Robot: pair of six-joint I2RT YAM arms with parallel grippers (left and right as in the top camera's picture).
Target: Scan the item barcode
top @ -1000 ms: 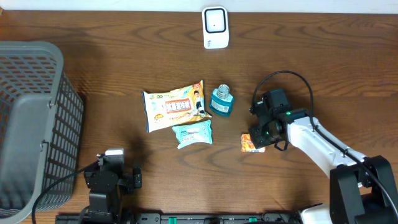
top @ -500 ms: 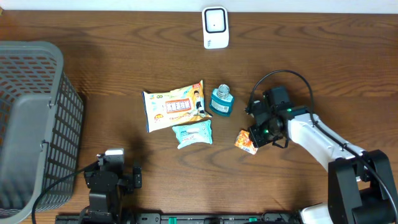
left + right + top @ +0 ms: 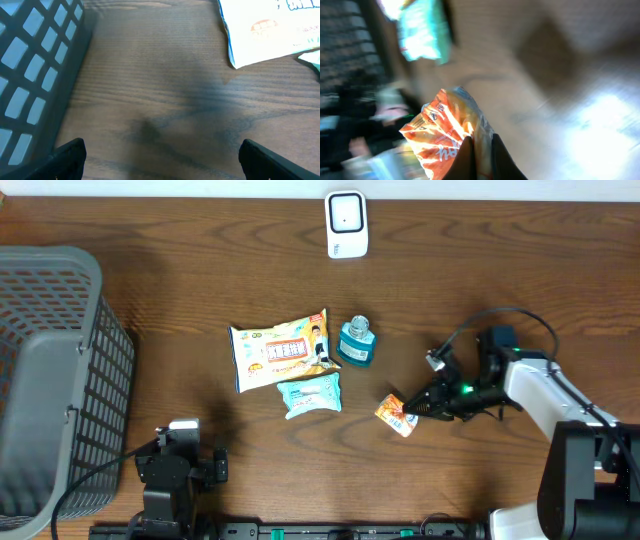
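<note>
Right pincer (image 3: 411, 408) swung round, gripping orange packet (image 3: 394, 416), basket (image 3: 60, 370) far left

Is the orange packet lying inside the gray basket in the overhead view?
No, the orange packet is pinched in the right gripper, well away from the basket.

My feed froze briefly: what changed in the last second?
The right gripper closed on the small orange foil snack packet, its wrist swung out rightward, and the packet shifted slightly left. The open left gripper, large yellow snack bag, teal pouch, teal bottle, white scanner and grey basket stayed put.
</note>
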